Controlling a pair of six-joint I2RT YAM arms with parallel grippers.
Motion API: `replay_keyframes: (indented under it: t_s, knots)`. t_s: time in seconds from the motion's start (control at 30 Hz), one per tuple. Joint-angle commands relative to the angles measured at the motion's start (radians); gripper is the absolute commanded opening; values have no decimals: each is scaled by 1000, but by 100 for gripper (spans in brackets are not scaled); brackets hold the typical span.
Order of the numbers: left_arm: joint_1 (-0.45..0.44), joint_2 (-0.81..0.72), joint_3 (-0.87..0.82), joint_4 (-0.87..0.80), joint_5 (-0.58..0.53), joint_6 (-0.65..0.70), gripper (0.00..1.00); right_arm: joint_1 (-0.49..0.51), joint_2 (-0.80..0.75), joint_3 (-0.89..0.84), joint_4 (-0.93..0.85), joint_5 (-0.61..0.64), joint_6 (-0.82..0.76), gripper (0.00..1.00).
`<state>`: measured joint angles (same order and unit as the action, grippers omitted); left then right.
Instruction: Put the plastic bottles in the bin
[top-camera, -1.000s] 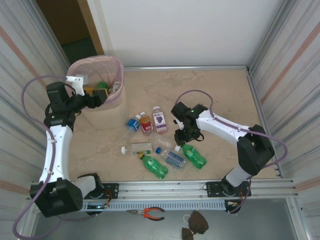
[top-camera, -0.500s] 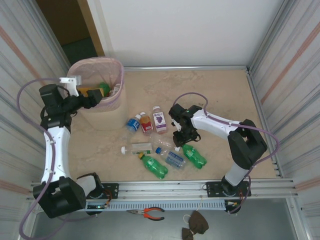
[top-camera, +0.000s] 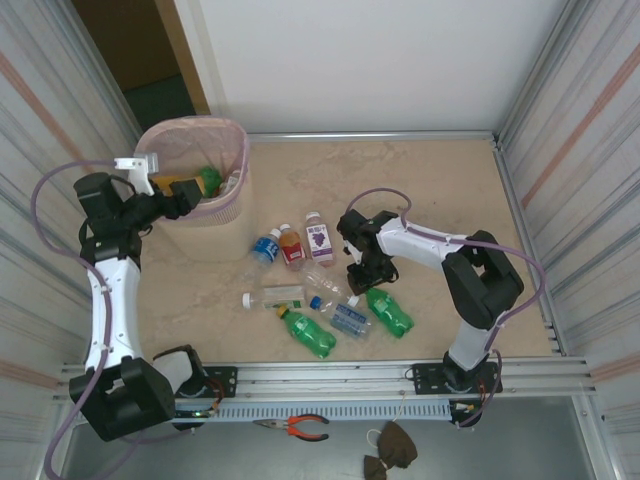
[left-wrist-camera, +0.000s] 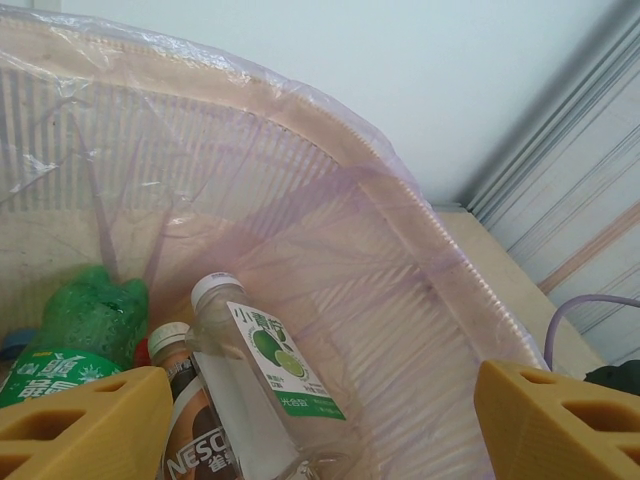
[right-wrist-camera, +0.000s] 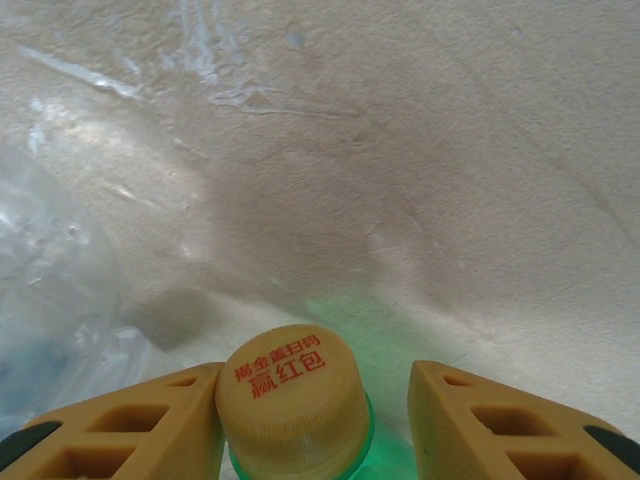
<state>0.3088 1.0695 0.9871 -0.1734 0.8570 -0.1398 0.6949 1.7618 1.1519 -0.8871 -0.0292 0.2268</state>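
The right claw (top-camera: 362, 278) is low over the tabletop (top-camera: 430, 185), its jaws straddling the tan cap (right-wrist-camera: 288, 388) of a green bottle (top-camera: 389, 312) that lies on its side. In the wrist view one finger (right-wrist-camera: 130, 425) touches the cap while the other (right-wrist-camera: 500, 420) stands just off it, so the jaws are apart and not yet clamped. Taking it by the neck seems sensible: the neck is narrow and stiff, whereas the body would likely squash or roll. The left claw (top-camera: 188, 195) hovers inside the rim of the bin (top-camera: 200, 240) with its jaws wide apart and empty, placed so that anything let go falls inside. Below it, against the lined mesh wall (left-wrist-camera: 350, 250), lie a lime-label bottle (left-wrist-camera: 262, 372), a green one (left-wrist-camera: 80, 330) and a coffee bottle (left-wrist-camera: 185, 445). Several bottles are not yet binned. A row of three (top-camera: 291, 245) sits just beside the bin, and a second green bottle (top-camera: 308, 332) and some clear ones (top-camera: 279, 296) lie near the right claw, which probably makes them that arm's work.
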Motion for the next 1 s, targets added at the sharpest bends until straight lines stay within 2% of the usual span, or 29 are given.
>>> replay_keyframes:
  t_s: [0.0,0.33,0.6,0.97]
  knots:
    - [6,-18,-17,-16,34,-26,80,-21,13,17,-26,51,-6,47]
    - [9,-21,-20,-15,36,-28,80,-48,46,35,-25,29,-13,47]
    - [11,-26,-21,-14,30,-25,80,-52,43,39,-27,54,-19,39]
    - [10,-61,7,-10,29,-10,80,-69,-110,52,-58,123,-18,31]
